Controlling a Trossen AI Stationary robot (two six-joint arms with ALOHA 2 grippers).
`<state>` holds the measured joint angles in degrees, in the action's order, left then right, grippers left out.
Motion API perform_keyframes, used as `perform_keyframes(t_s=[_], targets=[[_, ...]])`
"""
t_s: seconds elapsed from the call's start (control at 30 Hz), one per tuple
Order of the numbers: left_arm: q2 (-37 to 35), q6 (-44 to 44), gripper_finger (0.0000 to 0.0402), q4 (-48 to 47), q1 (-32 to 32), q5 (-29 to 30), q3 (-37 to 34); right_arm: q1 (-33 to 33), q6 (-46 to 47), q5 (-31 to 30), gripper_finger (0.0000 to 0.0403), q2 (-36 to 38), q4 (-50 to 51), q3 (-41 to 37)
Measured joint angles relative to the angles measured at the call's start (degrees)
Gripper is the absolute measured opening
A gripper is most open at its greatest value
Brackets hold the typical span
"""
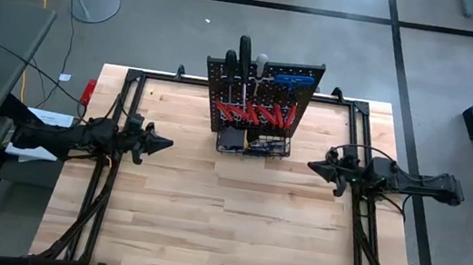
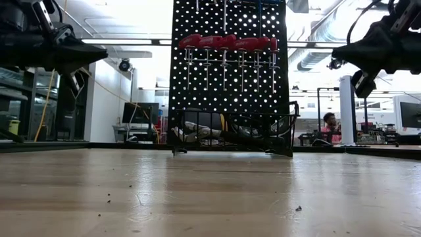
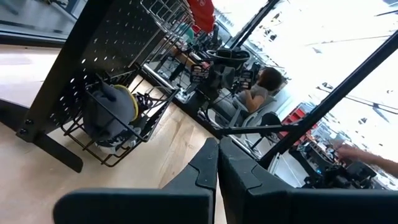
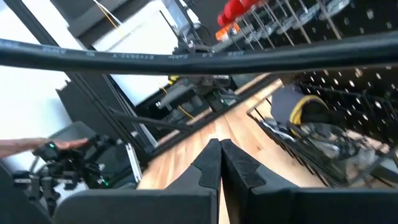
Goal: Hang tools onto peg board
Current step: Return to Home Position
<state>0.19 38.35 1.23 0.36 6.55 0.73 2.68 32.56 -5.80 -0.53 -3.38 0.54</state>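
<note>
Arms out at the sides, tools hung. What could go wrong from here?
1. The peg board seems to stand free; the left pincer and right pincer, both shut, flank it, so a stray swing could tip it.
2. The wire basket looks crowded; contents might snag or spill.

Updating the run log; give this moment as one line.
left end effector: shut, empty, left of board | right end effector: shut, empty, right of board | screwdrivers: hung
</note>
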Motion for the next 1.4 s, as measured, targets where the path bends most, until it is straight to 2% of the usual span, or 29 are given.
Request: perform_keyframes(t_s=[0.77,1.13,1.27,1.4], targets=[[0.00,-0.23,0.0000,0.04,0.00,0.00,-0.04,0.00,0.00,0.28,0.0000,-0.62,1.53,-0.02],[-0.02,-31.76,0.0000,-0.22,-3.38,-1.73,-0.04,0.00,0.00,0.26,0.0000,-0.62,1.51,-0.02],[-0.02,-38.00,0.0000,-0.22,-4.80,-1.79,-0.04,0.00,0.00,0.24,0.0000,-0.62,1.51,-0.02],[-0.02,-38.72,0.0000,-0.22,-5.36,-1.79,-0.04,0.00,0.00,0.24,0.0000,-0.62,1.51,-0.02]])
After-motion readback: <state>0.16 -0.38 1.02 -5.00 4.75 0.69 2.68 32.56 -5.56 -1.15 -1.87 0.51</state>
